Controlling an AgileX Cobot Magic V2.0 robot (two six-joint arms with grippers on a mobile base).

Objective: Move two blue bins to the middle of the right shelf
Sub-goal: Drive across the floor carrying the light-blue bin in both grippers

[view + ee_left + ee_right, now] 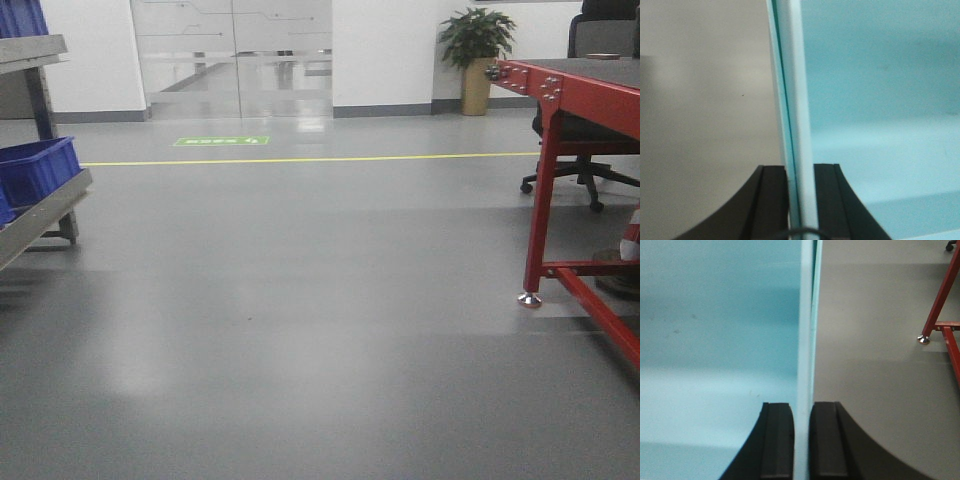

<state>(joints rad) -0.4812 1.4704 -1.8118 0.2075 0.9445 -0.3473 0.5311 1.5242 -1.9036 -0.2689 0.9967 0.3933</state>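
we hold the pale sky-blue rectangular plastic tub [880, 100] by opposite walls, left gripper [800, 200] and right gripper [801, 440] both clamped on it, above grey floor [700, 100]; shelving it is not yet done.

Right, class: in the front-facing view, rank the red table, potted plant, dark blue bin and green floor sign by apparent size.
1. red table
2. potted plant and dark blue bin look alike; the bin is nearer and cut off by the picture's edge.
3. green floor sign
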